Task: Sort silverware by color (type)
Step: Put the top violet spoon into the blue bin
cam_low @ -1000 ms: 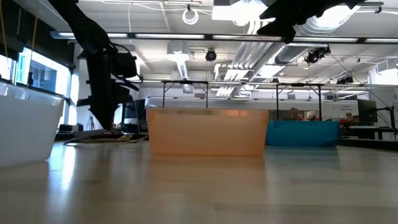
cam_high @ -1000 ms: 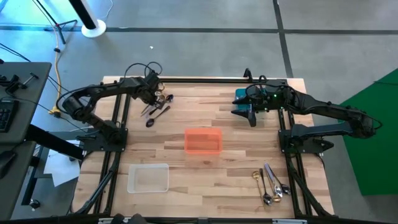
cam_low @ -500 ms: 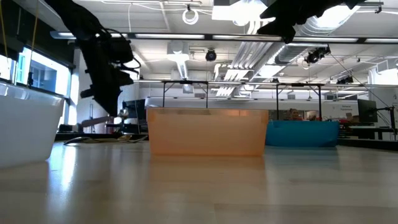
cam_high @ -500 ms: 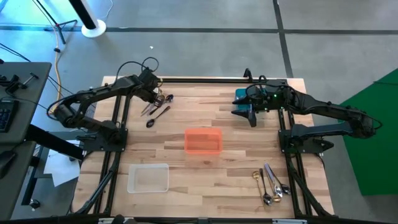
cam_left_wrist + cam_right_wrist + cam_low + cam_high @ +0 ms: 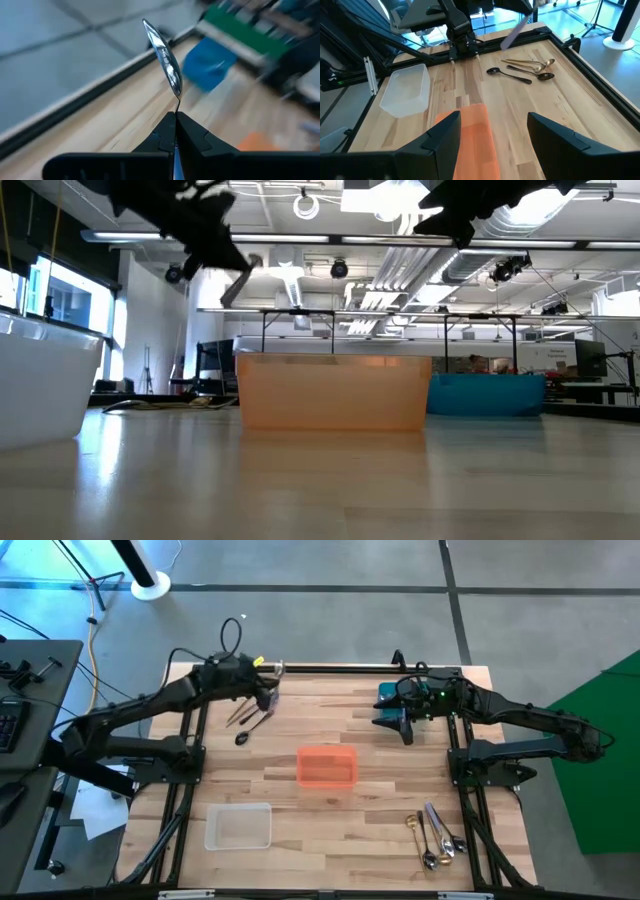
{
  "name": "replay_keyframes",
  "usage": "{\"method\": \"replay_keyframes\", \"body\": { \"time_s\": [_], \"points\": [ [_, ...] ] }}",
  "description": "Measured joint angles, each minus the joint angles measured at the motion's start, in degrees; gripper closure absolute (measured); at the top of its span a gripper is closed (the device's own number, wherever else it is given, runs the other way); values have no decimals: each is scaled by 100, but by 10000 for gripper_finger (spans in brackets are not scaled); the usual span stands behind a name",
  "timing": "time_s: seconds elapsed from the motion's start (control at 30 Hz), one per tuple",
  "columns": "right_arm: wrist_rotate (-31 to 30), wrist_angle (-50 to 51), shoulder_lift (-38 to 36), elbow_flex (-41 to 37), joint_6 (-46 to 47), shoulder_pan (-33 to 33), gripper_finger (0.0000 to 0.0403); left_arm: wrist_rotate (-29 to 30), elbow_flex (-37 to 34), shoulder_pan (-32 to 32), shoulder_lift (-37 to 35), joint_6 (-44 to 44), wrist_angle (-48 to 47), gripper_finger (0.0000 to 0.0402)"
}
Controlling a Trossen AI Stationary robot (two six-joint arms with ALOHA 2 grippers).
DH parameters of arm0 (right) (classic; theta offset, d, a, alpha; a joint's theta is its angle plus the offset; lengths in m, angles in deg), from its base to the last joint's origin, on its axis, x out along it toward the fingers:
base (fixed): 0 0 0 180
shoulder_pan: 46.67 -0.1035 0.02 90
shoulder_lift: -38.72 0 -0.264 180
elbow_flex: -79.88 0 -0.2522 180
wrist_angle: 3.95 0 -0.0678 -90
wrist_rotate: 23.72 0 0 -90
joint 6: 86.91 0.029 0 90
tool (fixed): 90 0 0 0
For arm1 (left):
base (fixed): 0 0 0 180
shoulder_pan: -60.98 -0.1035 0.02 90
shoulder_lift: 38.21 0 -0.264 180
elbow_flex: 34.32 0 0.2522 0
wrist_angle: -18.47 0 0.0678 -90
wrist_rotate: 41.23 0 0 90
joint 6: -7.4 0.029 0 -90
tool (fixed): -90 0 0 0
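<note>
Left tool (image 5: 175,131) clenched on a shiny silver metal spoon (image 5: 165,57) (bowl outward), raised above the wooden worktop (image 5: 380,790); right tool (image 5: 492,132) released, by the blue plastic bin

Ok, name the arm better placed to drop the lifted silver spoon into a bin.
Left. The left gripper is already shut on the silver spoon, raised above the table. The right gripper holds nothing and hangs by the blue bin.

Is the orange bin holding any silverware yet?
No, in the high view the orange bin shows only its bare bottom.
</note>
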Motion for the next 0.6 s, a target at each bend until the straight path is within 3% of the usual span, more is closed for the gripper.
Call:
{"method": "replay_keyframes", "body": {
  "time_s": [0.37, 0.6],
  "points": [
    [288, -359, 0, 0, 16, 0, 188, 99, 2, 1796, -32, 59, 2446, 401],
    [503, -943, 2, -2, 18, -17, 188, 647, 2, 2626, -30, 492, 2642, 402]
  ]
}}
